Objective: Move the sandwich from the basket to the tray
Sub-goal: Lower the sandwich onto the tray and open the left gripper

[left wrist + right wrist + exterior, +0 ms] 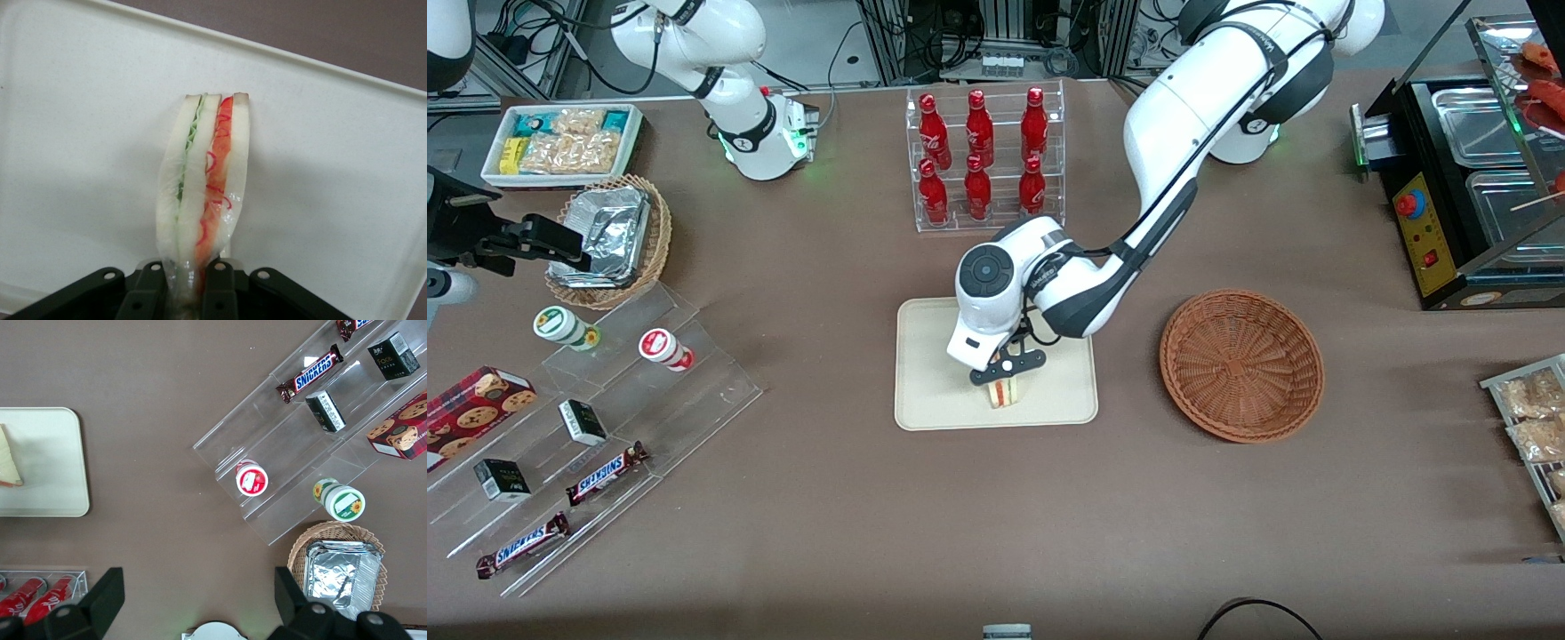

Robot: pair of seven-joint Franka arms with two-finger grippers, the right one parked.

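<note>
Gripper (1007, 373) is clamped on the sandwich (1005, 394), low over the tray (925, 356). Sandwich hangs directly below the fingers, long axis pointing away from them toward the tray surface; contact unconfirmed. Basket (1240, 364) lies empty toward the working arm's end.

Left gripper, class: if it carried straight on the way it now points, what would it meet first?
The gripper points down, shut on the sandwich, so the sandwich's edge would likely press onto the tray first; whether it already touches is unclear.

sandwich (1006, 394): upright wedge on tray (934, 391), pinched by pincer (1007, 372) | basket (1241, 364): beside tray
</note>
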